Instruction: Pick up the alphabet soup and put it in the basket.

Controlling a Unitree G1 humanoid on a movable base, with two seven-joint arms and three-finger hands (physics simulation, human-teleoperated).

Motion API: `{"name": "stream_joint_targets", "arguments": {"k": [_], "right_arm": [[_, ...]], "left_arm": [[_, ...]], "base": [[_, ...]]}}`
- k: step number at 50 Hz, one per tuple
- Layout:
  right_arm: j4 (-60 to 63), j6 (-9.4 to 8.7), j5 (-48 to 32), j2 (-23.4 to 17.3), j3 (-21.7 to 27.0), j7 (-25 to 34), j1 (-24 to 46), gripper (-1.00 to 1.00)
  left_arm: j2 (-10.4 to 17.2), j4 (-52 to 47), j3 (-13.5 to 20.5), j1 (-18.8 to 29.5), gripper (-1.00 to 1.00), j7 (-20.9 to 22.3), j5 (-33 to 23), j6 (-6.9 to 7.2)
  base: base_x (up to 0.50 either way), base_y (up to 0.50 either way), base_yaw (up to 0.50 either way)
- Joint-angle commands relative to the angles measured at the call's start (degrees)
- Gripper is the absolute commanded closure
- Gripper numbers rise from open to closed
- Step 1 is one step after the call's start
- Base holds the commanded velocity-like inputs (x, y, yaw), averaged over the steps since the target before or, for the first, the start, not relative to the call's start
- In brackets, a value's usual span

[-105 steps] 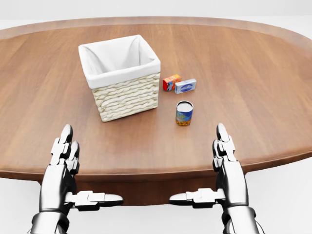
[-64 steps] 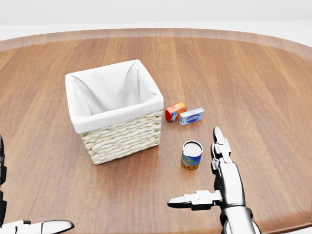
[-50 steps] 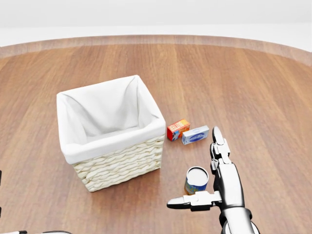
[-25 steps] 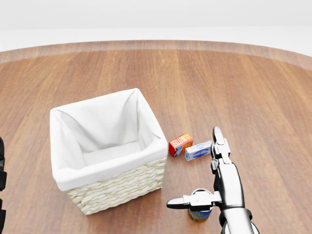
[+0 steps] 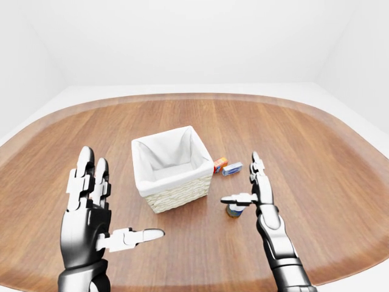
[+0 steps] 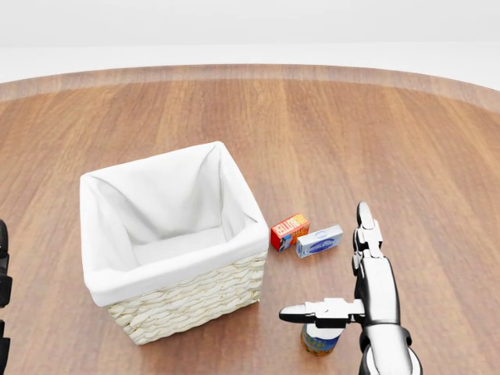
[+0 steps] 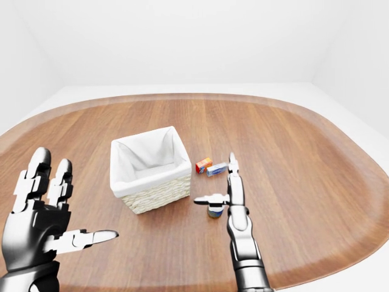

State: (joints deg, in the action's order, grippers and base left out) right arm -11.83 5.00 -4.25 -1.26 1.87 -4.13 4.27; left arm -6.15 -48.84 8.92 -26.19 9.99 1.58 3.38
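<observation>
The alphabet soup can (image 6: 319, 341) stands upright on the wooden table (image 6: 391, 141), at the bottom of the head view, right of the basket. My right hand (image 6: 325, 262) hovers over it, open, fingers stretched out flat. Its thumb (image 6: 308, 312) crosses above the can's lid and hides it. The wicker basket (image 6: 191, 301) with a white cloth lining stands left of the can and holds nothing. My left hand (image 5: 121, 192) is raised, open and spread at the left of the left-eye view, well away from basket and can.
A small orange-red box (image 6: 289, 231) and a blue-and-white box (image 6: 319, 241) lie side by side just right of the basket, above the can in the head view. The oval table's edge (image 5: 340, 271) curves round near my right arm.
The camera moved in toward the table, so basket and can grew and slid down the view. In the last half second the view held still and my right hand shifted slightly right.
</observation>
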Motion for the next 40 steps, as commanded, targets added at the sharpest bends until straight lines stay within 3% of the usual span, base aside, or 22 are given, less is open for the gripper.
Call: {"name": "stream_joint_targets", "arguments": {"k": [1, 8, 40], "right_arm": [[-8.25, 0.00, -0.06, -1.31, 1.57, -1.83, 3.09, -1.00], [-20.35, 0.00, -0.01, -2.91, 2.77, -3.32, 7.91, -1.00], [-26.91, 0.00, -1.33, -2.98, 1.92, -5.57, 10.24, -1.00]], "left_arm": [[0.23, 0.12, -0.51, 0.22, -1.00, -0.02, 0.09, 0.70], [0.61, 0.39, -1.21, 0.20, -1.00, -0.61, -0.23, 0.70], [1.06, 1.12, -1.61, 0.35, -1.00, -1.25, -0.63, 0.16]], "base": [[0.00, 0.00, 0.00], [0.00, 0.00, 0.00], [0.00, 0.00, 0.00]]}}
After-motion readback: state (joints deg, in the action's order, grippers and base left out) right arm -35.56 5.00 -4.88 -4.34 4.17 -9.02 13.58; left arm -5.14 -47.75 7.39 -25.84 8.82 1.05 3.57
